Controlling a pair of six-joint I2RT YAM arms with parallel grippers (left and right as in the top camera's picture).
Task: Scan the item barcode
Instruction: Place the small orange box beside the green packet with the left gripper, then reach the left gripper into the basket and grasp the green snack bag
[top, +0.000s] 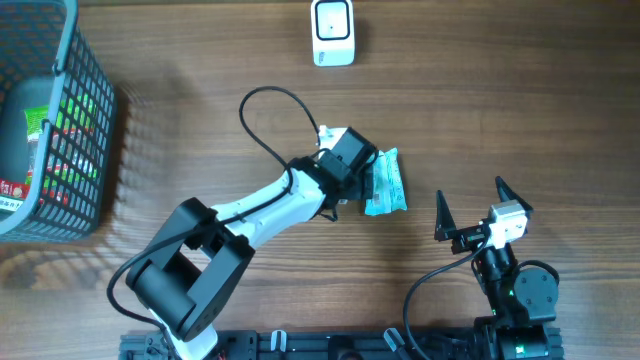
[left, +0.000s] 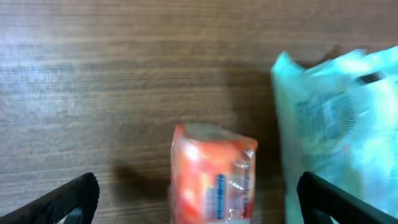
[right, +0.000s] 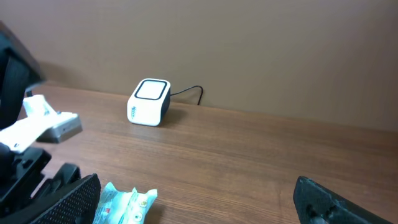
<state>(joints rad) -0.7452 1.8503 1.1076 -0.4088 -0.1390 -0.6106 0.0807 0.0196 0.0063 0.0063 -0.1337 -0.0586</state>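
Orange packet (left: 214, 180) lies untouched inside wide-spread left gripper (left: 198, 186); teal packet (left: 342, 118) beside

Brown wood-grain table (top: 500, 90). At top centre, white scanner (top: 332, 32); at upper left, grey mesh basket (top: 85, 140); right of centre, teal packet (top: 385, 185). In left wrist view, lower middle, orange packet (left: 211, 177) lying near it.

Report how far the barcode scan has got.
Done: an orange packet and a teal packet lie on the table, outside the basket. In hand: the left gripper hangs open over the orange packet, gripping nothing; the right gripper is open, empty. Left: pick a packet up and show its barcode to the scanner, which has nothing before it.
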